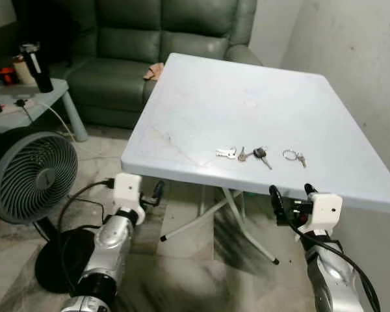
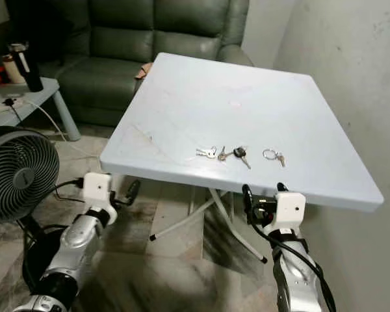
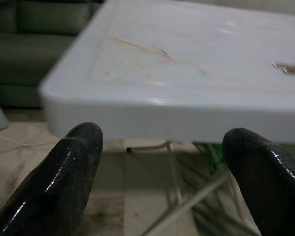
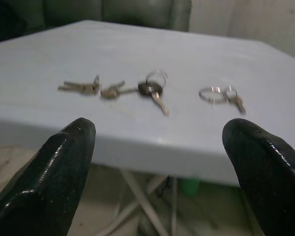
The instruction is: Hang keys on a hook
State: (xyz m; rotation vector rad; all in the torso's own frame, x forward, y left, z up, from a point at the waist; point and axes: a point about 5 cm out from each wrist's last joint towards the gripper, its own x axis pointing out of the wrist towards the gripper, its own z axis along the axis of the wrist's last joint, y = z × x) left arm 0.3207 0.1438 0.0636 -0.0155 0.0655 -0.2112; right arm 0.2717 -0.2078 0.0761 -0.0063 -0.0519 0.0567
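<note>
Because the keys [image 1: 244,154] lie flat, light and slippery, at lower centre of the bench [image 1: 201,97], pinch the ring of the small set [image 1: 294,156]. Your right hand [image 1: 291,196] and left hand [image 1: 145,193] are wide.

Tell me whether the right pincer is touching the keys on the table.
Apart. In the right wrist view the right pincer hangs open in front of the table edge, with bare tabletop between its fingertips and the keys.

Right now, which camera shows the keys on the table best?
The right wrist view: the keys lie close ahead between its open fingers. Both eye views show them small near the table's front edge; the left wrist view catches only a blurred bit.
</note>
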